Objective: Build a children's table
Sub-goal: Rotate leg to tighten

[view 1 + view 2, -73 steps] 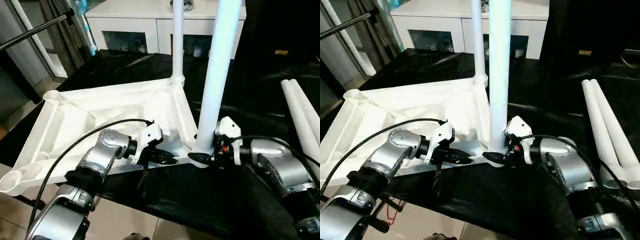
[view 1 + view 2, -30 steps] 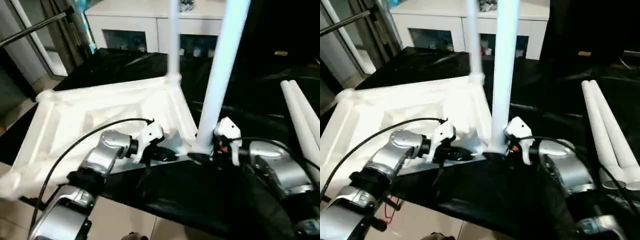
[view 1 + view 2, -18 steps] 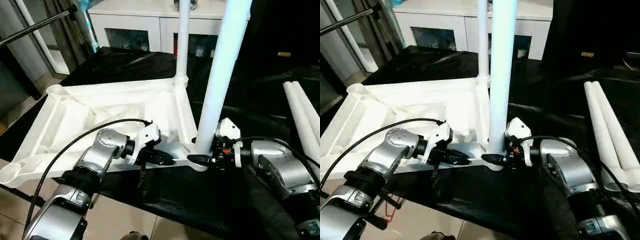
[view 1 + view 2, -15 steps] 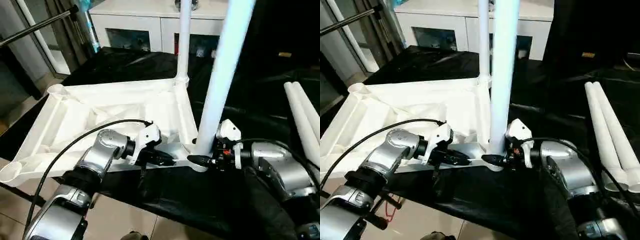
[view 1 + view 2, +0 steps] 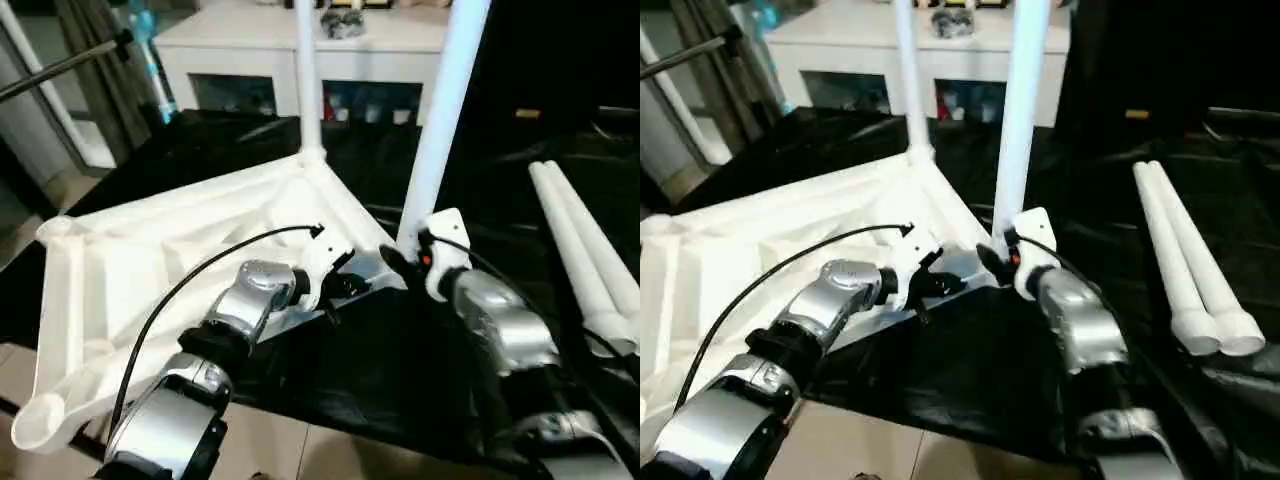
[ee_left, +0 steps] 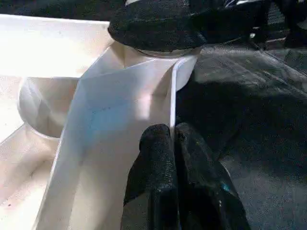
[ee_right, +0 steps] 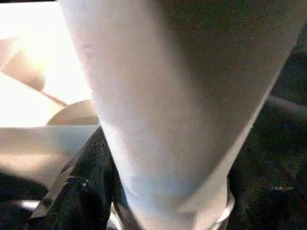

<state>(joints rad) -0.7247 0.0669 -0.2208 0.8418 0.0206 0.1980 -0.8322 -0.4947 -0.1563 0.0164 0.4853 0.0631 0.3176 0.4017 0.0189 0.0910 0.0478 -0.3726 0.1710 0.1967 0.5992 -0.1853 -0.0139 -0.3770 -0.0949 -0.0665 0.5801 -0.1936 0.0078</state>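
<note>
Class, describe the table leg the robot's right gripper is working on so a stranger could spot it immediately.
Find the upturned white tabletop on the black cloth. Two legs stand upright in it; yours is the nearer leg, at the corner by the right gripper, unlike the two loose legs lying flat.

Left gripper fingers pressed together, tips against white tabletop rim wall beside round corner socket. Black cloth alongside.
</note>
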